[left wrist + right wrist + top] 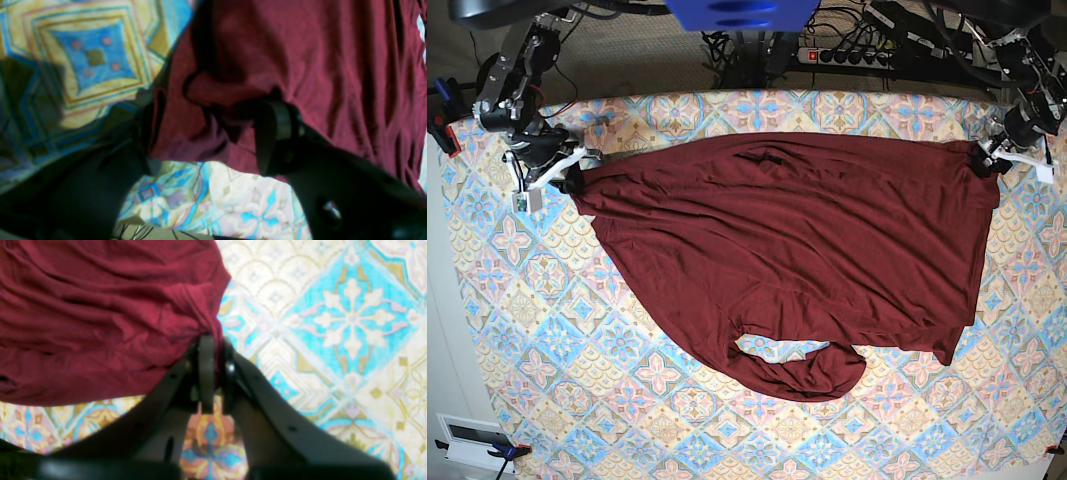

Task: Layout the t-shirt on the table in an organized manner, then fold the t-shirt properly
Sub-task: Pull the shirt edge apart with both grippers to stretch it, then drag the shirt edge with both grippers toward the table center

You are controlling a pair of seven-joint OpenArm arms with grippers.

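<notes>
The maroon t-shirt [797, 250] lies spread across the patterned table [557, 380], its hem stretched along the far edge and its neck opening [782, 350] toward the front. My right gripper [213, 343] is shut on one bunched hem corner, at the far left in the base view [567, 178]. My left gripper [206, 133] sits at the other hem corner, at the far right in the base view [984, 160]. Its jaws stand apart, with crumpled t-shirt fabric [300, 50] between them, well above the table [96, 56].
A power strip and cables [847, 52] lie behind the table's far edge. A blue mount [742, 12] hangs at top centre. A white box [472, 440] sits off the table's front left corner. Bare tablecloth [350, 316] shows beside the right gripper.
</notes>
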